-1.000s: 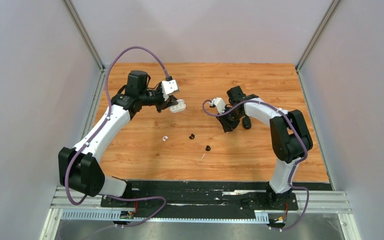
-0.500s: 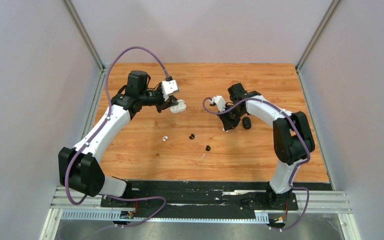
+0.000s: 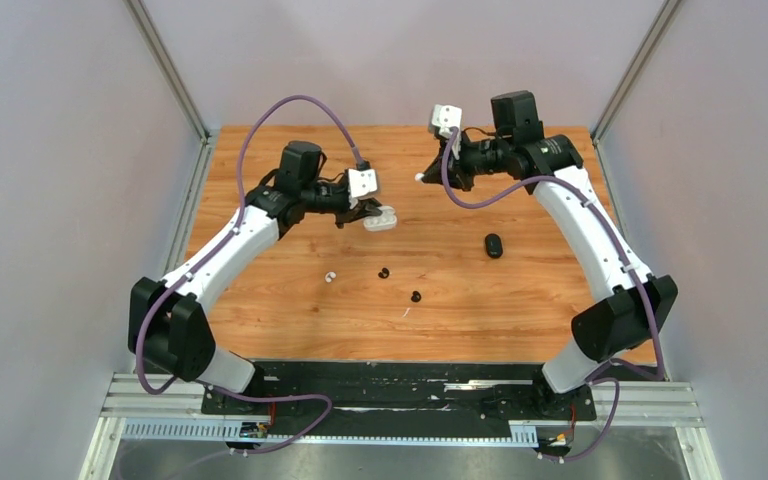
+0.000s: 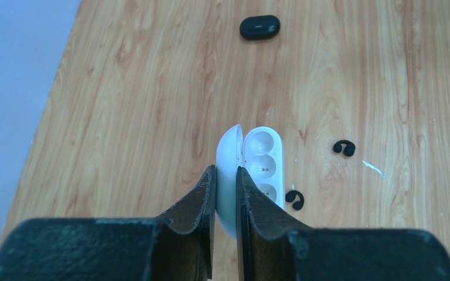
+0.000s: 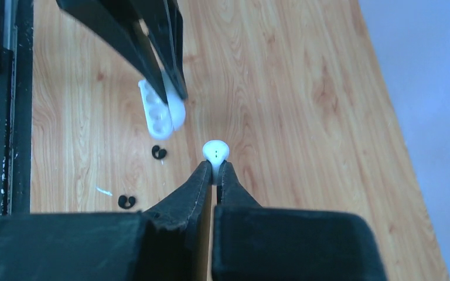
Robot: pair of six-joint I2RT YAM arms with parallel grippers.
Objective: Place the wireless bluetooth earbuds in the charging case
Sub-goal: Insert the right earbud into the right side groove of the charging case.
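Insertion hasn't begun: the left gripper (image 4: pixel 227 172) clamps the open white charging case (image 4: pixel 262 158) by its lid, wells seemingly empty; the right gripper (image 5: pixel 214 167) pinches one white earbud (image 5: pixel 215 151) aloft. A second white bud (image 3: pixel 330 277) and two black buds (image 3: pixel 383 272) lie on the table (image 3: pixel 480 310).

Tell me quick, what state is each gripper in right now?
Left gripper: closed on the open white charging case.
Right gripper: closed on a white earbud.

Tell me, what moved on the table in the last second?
The right pincer swung up and away from the black case to the far side, and now pinches a white bud. The left pincer carried the open white case slightly rightward. The black case, two black buds and the loose white bud stayed put.
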